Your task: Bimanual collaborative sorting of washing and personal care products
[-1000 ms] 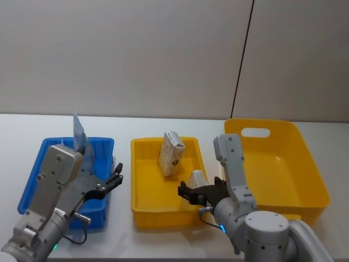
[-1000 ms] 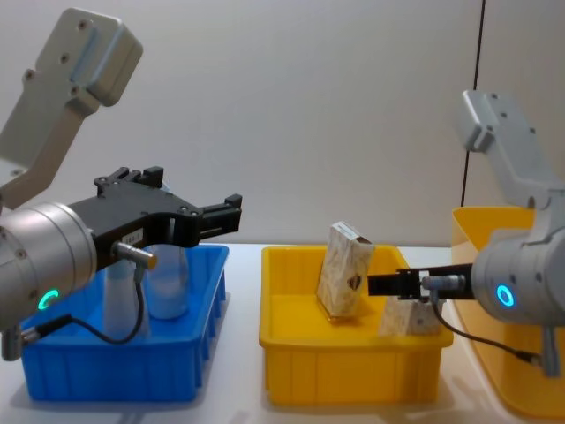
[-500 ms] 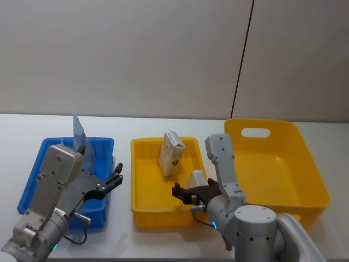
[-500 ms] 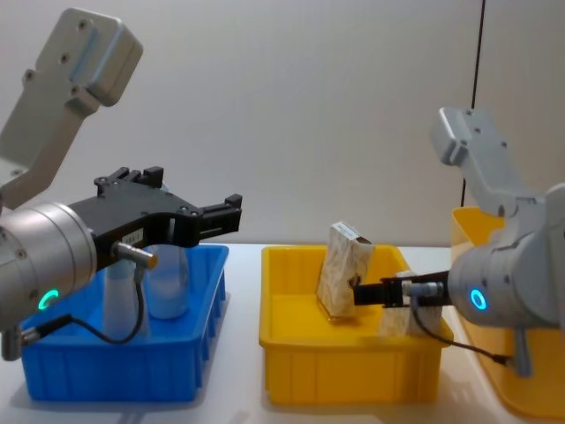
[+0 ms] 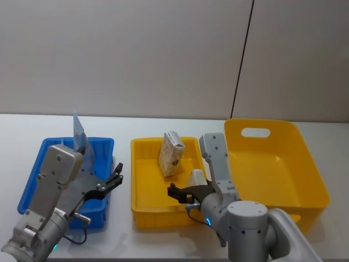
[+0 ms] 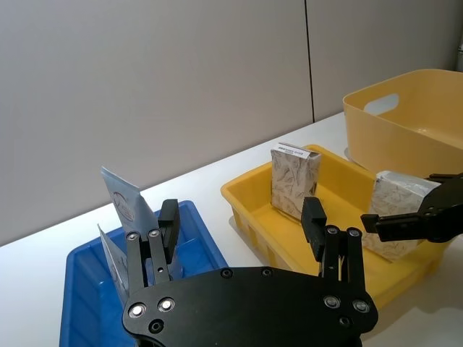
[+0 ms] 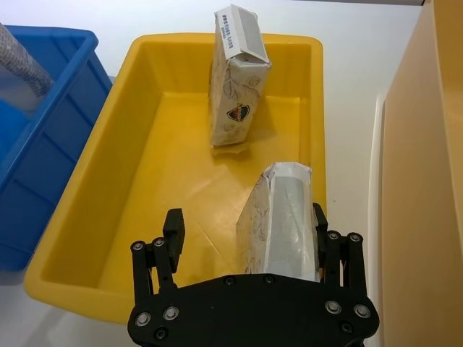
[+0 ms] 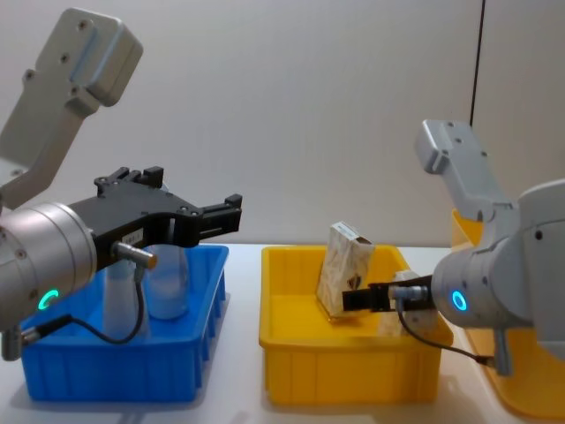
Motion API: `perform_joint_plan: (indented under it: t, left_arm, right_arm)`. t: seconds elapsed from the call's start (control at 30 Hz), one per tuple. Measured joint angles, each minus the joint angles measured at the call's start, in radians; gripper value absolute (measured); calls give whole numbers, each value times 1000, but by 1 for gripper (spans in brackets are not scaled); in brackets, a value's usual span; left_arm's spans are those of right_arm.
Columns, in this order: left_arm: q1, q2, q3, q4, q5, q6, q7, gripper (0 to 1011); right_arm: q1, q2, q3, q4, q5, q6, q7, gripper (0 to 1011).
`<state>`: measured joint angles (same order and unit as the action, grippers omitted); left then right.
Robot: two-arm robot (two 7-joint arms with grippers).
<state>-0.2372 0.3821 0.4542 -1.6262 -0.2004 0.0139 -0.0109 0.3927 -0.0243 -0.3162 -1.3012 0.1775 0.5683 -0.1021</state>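
Gripping the nearer carton (image 7: 282,217) in the yellow tray (image 7: 87,210).
Right hand (image 7: 246,219) spread, one finger on either side of this leaning beige carton, which sits off-centre. Advisable: centre first, close gently, lift clear of the second carton (image 7: 235,87). Left hand (image 6: 240,211) spread, idle above the blue bin (image 6: 206,228) of tubes (image 6: 123,199).

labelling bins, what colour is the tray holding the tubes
The tray is blue, clearest in the head view.
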Motion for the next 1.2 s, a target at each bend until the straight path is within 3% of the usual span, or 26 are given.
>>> perform_joint_plan:
  t: [0.27,0.5,0.93,1.2]
  left_arm:
    - [0,0,0,0,0,0,0,1001]
    - [0,0,0,0,0,0,0,1001]
    - [0,0,0,0,0,0,0,1001]
    - [0,0,0,0,0,0,0,1001]
  right_arm:
    - [16,-10,3,33,-5,-4,3,984]
    - [25,-17,7,50,-9,-11,4,830]
    - [30,-22,5,56,-29,-28,6,388]
    - [29,-20,-2,49,-47,-42,6,351]
